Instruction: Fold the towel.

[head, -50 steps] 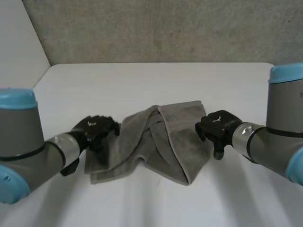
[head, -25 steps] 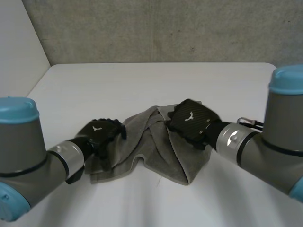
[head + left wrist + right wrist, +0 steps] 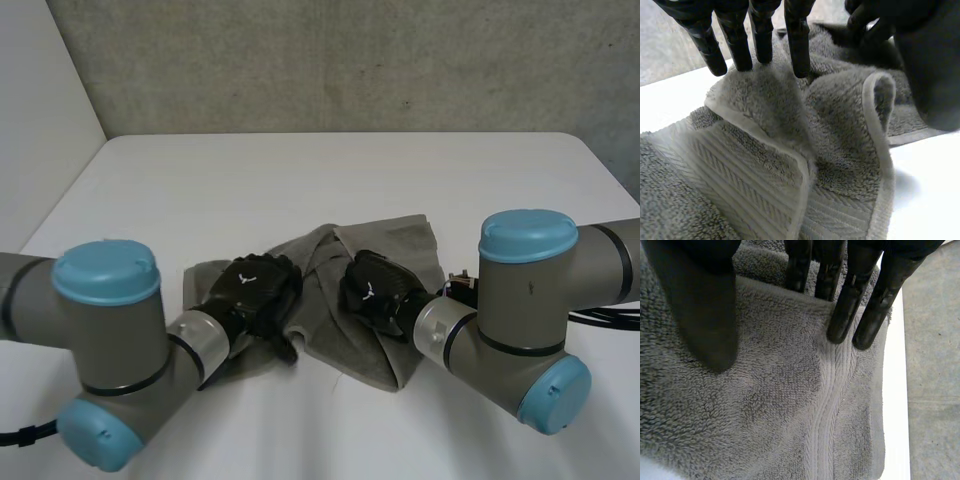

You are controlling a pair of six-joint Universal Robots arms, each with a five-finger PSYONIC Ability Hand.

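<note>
In the head view, the grey towel [image 3: 400, 240] lay crumpled in the middle of the white surface [image 3: 300, 170]. The left robot hand [image 3: 262, 288] was on its left part and the right robot hand [image 3: 376, 292] was on its middle.

In the left wrist view, the left fingers [image 3: 798, 40] were straight and apart, with their tips touching a raised fold and clamping nothing.

In the right wrist view, the right fingers [image 3: 847, 305] lay straight on the towel. The thumb [image 3: 705, 315] was apart from them, and the hand held nothing.

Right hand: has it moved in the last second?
Yes. The right hand went from beside the towel's right edge onto its middle, nearer the left hand.
</note>
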